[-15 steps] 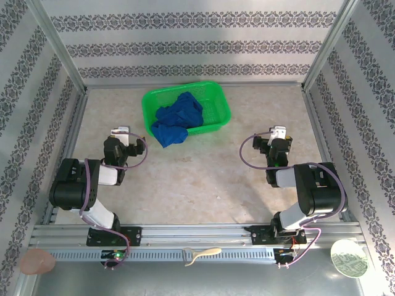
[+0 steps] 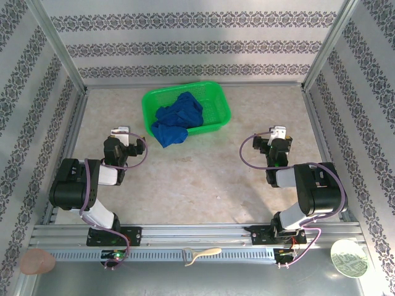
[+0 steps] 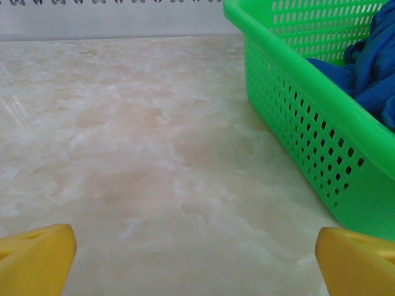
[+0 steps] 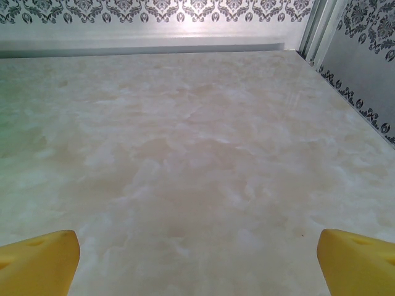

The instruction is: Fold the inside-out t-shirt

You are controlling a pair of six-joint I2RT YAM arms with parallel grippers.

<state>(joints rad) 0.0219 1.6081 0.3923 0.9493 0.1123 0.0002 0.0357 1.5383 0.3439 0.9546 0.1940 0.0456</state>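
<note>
The blue t-shirt [image 2: 177, 119] is seen bunched up in the green mesh basket [image 2: 216, 92], which is set at the far middle of the marbled surface [image 2: 203, 179]; 1 fold of the cloth is draped over the basket's near left rim and appears to reach the surface, though contact cannot be confirmed from above; the left claw [image 2: 121, 132] is released and empty, placed near the basket's near left corner, with its 2 yellow fingertips [image 3: 37, 259] spread wide; the basket wall is seen just to its right; the right claw [image 2: 278, 132] is likewise released and empty, well apart from the basket, with its 2 yellow fingertips [image 4: 37, 259] spread over bare surface.
</note>
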